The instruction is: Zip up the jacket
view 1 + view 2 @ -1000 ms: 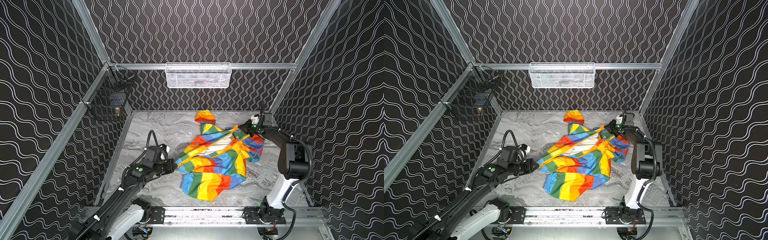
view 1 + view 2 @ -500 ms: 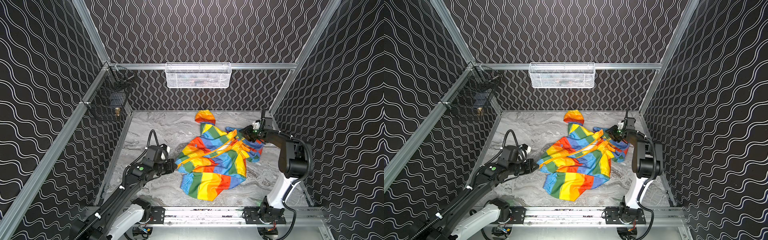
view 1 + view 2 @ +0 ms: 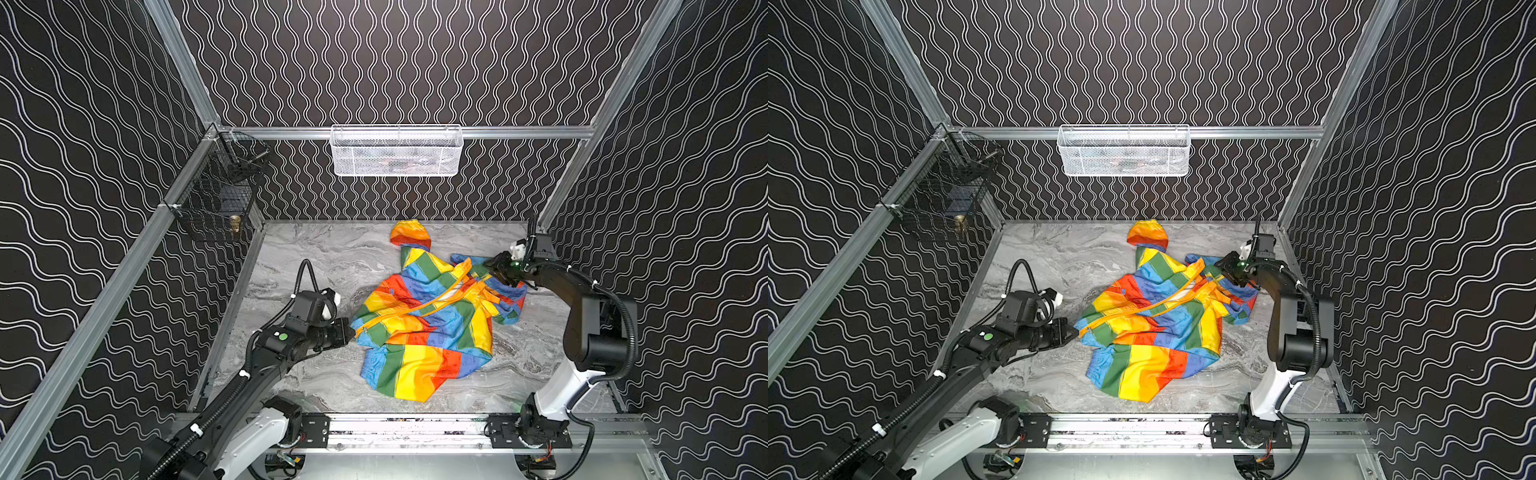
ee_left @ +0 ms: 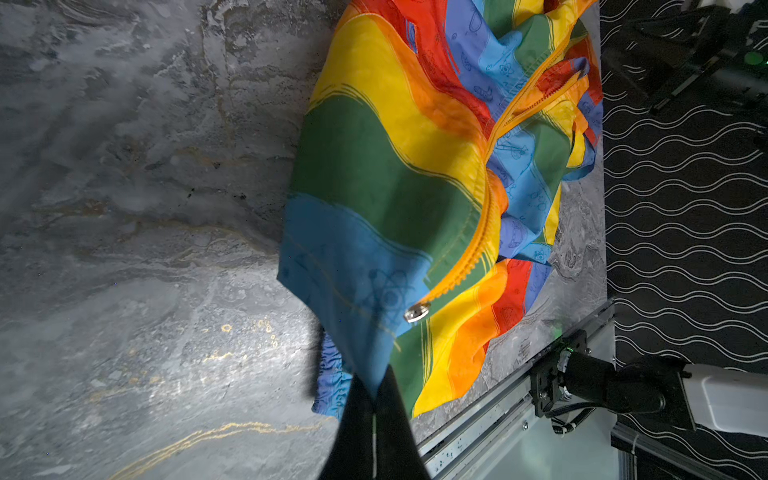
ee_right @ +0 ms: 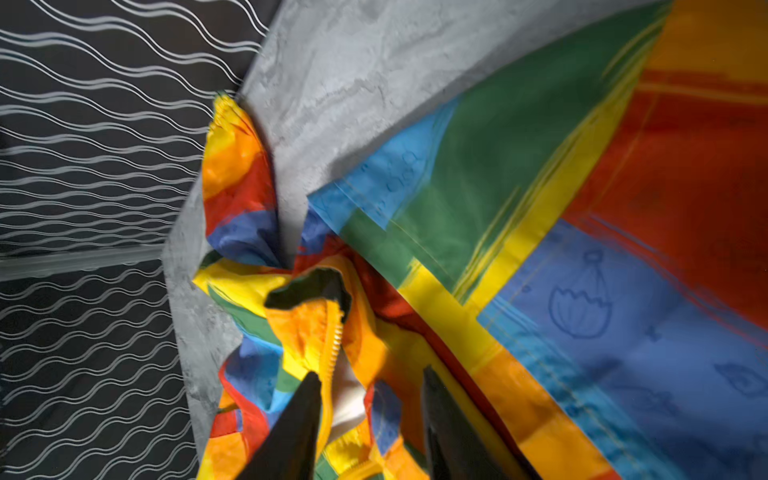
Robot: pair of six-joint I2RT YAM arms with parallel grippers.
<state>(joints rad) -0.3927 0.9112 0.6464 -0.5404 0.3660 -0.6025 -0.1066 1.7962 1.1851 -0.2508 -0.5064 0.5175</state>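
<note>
**Anchored at one end, closing not yet begun**

The left jaws are clamped on the blue hem corner of the jacket [image 4: 374,174], just beside the silver zipper slider [image 4: 417,311]. The right jaws stand apart over the crumpled collar end, the orange zipper band [image 5: 332,345] between them, gripping nothing. The jacket lies rumpled mid-desk [image 3: 332,257], hood [image 3: 409,235] toward the back wall. The step in hand looks like setup. Next, the right jaws likely must take the slider and draw it up the band against the left's hold.

The grey marbled table [image 3: 316,257] carries 1 thing: the rainbow-striped jacket [image 3: 428,328], lying crumpled right of the middle. Its hood [image 3: 409,235] lies toward the back wall, and its orange zipper band [image 3: 415,309] runs diagonally across the folds.
</note>
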